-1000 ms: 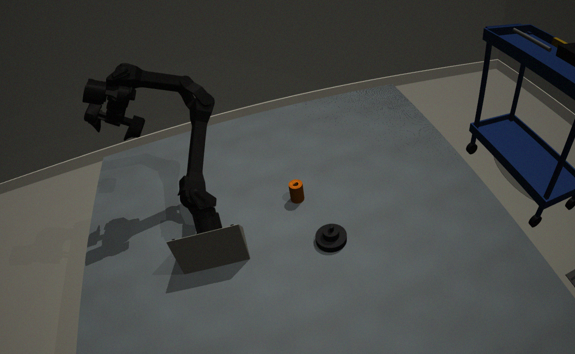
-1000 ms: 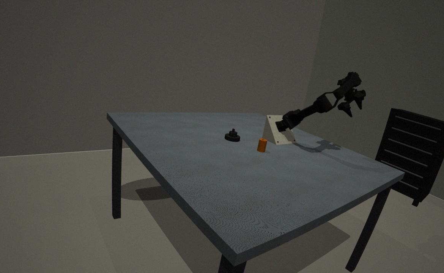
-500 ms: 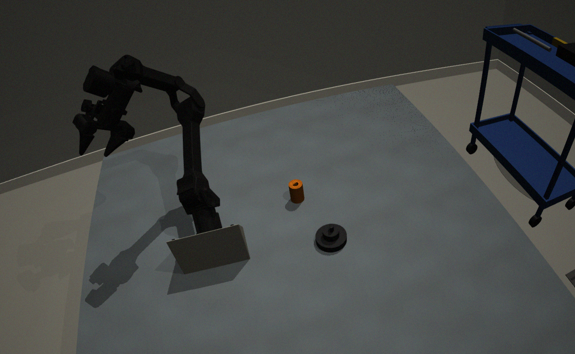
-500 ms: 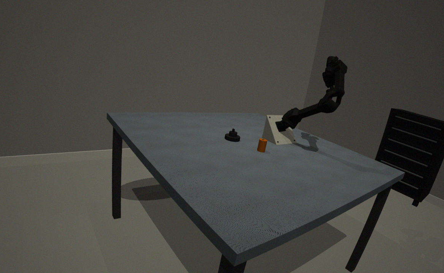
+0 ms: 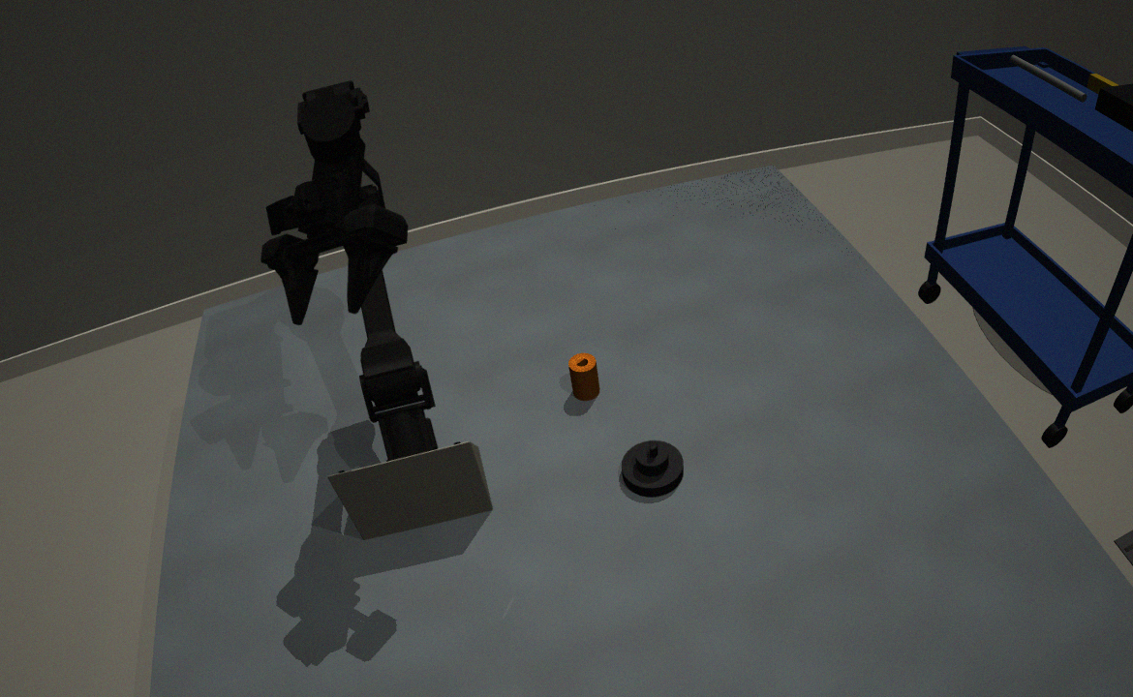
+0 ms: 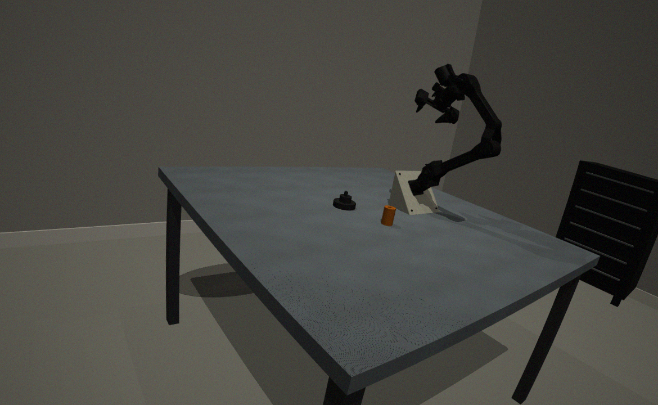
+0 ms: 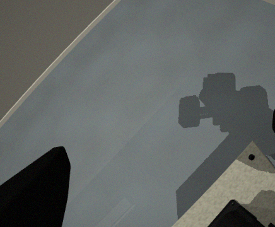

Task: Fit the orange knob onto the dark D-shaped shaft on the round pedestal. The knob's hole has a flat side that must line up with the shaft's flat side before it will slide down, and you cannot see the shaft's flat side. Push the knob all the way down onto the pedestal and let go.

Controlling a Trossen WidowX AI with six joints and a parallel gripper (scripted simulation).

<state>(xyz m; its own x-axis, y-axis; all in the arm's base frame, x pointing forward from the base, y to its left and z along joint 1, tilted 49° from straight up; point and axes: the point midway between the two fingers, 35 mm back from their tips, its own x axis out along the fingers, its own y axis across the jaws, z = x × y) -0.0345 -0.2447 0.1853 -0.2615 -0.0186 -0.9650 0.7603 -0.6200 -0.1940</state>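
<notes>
The orange knob (image 5: 584, 381) (image 6: 387, 216) stands upright on the blue-grey table, its hole facing up. The round dark pedestal (image 5: 639, 480) (image 6: 343, 204) stands near it, with the bare dark shaft (image 5: 653, 449) (image 6: 346, 193) upright at its centre. The shaft's flat side cannot be made out. My gripper (image 5: 326, 318) (image 6: 427, 116) is open and empty, high above the table and well away from both knob and pedestal. In the wrist view its two fingers stand wide apart, and neither knob nor pedestal shows there.
The arm's pale wedge-shaped base block (image 5: 414, 496) (image 6: 401, 194) (image 7: 219, 192) stands on the table (image 5: 770, 563) (image 6: 271, 226) (image 7: 112, 94), beside the knob and pedestal. A blue cart (image 5: 1029, 294) stands on the floor past the table's edge. A dark slatted chair back (image 6: 618, 226) stands beyond another edge.
</notes>
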